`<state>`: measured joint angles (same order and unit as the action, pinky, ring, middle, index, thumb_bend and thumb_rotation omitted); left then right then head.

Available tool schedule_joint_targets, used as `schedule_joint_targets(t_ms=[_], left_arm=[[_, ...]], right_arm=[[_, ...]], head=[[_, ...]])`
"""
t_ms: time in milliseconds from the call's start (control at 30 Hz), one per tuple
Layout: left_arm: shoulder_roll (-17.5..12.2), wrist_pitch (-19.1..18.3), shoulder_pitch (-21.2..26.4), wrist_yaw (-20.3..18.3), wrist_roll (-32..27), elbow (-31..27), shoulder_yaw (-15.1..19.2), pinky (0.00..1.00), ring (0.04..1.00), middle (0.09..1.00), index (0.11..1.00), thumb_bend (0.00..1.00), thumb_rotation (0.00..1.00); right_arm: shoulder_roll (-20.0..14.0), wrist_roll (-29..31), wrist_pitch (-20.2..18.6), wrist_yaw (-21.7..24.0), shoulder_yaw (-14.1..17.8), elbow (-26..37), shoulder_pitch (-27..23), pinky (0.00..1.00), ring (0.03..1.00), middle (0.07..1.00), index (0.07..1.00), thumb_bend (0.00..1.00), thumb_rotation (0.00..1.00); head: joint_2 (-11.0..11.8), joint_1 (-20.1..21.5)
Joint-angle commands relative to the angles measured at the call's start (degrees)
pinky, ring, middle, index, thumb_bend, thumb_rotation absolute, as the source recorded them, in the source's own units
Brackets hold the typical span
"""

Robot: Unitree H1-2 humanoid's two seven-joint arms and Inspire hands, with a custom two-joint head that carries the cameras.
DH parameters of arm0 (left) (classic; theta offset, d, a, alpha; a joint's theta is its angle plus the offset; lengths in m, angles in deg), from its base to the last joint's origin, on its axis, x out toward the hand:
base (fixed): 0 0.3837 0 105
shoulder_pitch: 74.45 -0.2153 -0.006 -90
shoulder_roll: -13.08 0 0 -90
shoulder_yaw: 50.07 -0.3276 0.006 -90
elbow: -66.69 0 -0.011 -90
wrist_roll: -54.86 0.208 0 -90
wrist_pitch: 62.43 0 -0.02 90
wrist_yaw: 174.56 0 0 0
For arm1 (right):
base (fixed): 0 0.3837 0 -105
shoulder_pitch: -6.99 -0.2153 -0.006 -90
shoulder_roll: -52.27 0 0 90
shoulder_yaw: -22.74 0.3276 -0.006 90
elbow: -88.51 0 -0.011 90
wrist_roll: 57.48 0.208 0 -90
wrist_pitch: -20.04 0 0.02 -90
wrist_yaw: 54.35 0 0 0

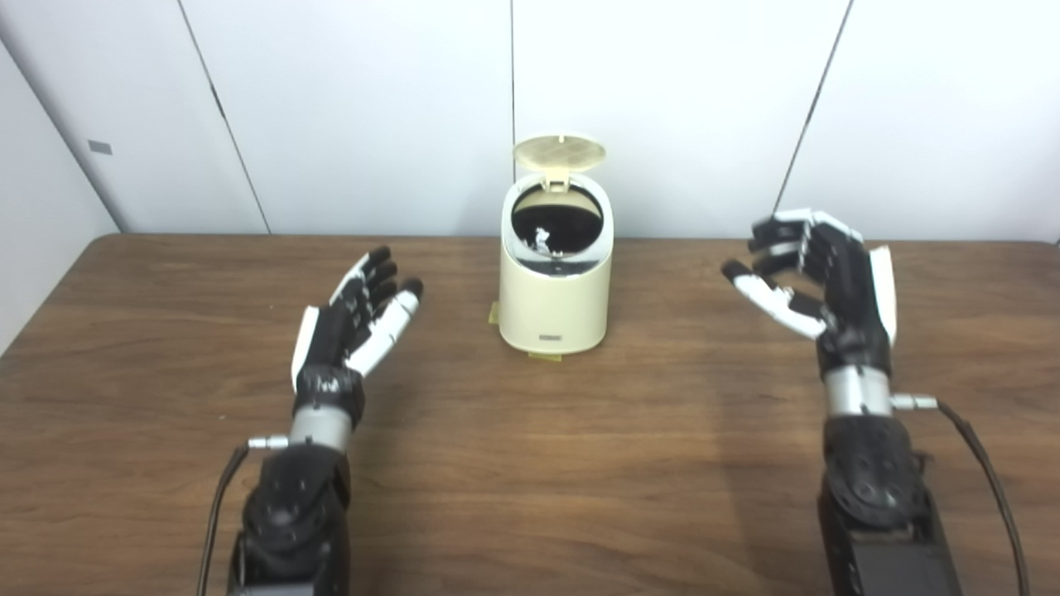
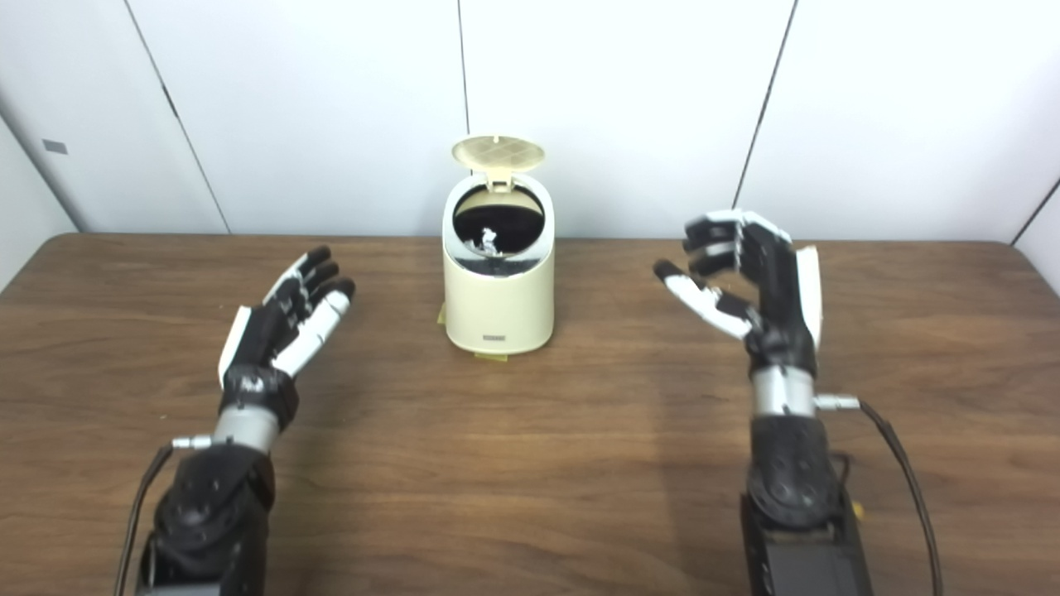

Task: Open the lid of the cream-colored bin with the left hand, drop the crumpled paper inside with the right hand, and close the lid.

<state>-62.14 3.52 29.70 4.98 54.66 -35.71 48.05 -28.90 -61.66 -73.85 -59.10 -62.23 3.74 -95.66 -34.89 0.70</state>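
On a wood-grain table (image 1: 530, 463) before white wall panels (image 1: 373, 108), the cream bin (image 1: 555, 306) stood mid-table, lid (image 1: 559, 153) upright, paper (image 1: 542, 242) inside; left hand (image 1: 352, 327) and right hand (image 1: 816, 277) flanked it, fingers apart, empty

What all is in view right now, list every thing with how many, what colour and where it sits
bin: one, cream-coloured, upright at the middle back of the table, between the two hands and touching neither
lid: one, cream, swung up and standing open at the bin's back edge
crumpled paper: one, white, down inside the bin's dark opening
table: one, dark brown wood grain, filling the lower picture
wall panels: white, behind the table
left hand: one, black and white, open, left of the bin, holding nothing
right hand: one, black and white, open with fingers curled, raised right of the bin, holding nothing
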Motion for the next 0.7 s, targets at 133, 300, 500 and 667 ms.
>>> schedule_joint_targets(t_ms=[133,300,500,667], left_arm=[[-1.9,-0.8,9.7,-1.9,-3.0,4.6,-1.6,0.94,0.944,0.954,0.964,0.51,0.49],[-3.9,-0.4,15.6,-3.9,-3.1,9.6,-4.1,0.99,0.986,0.998,0.997,0.52,0.65],[-4.5,-0.3,23.4,-4.4,-2.6,15.6,-5.5,0.98,0.999,1.000,0.981,0.58,0.69],[-4.9,0.1,29.2,-4.6,-2.3,20.1,-6.3,0.98,0.996,0.997,0.950,0.56,0.78]], right_arm=[[-2.1,10.0,-7.6,8.0,-0.5,5.7,2.4,0.84,0.884,0.888,0.892,0.65,0.81],[-1.5,8.6,-7.8,8.5,-2.5,6.8,5.3,0.95,0.940,0.927,0.929,0.66,0.97],[0.6,11.4,-5.7,8.7,-1.5,5.5,7.0,1.00,0.999,0.986,0.983,0.64,1.00],[1.6,11.9,-3.5,9.1,-1.3,4.0,8.0,1.00,0.997,0.982,0.982,0.65,1.00]], head=[[0.3,-0.5],[0.8,-0.8],[1.4,-1.3],[1.9,-1.4]])
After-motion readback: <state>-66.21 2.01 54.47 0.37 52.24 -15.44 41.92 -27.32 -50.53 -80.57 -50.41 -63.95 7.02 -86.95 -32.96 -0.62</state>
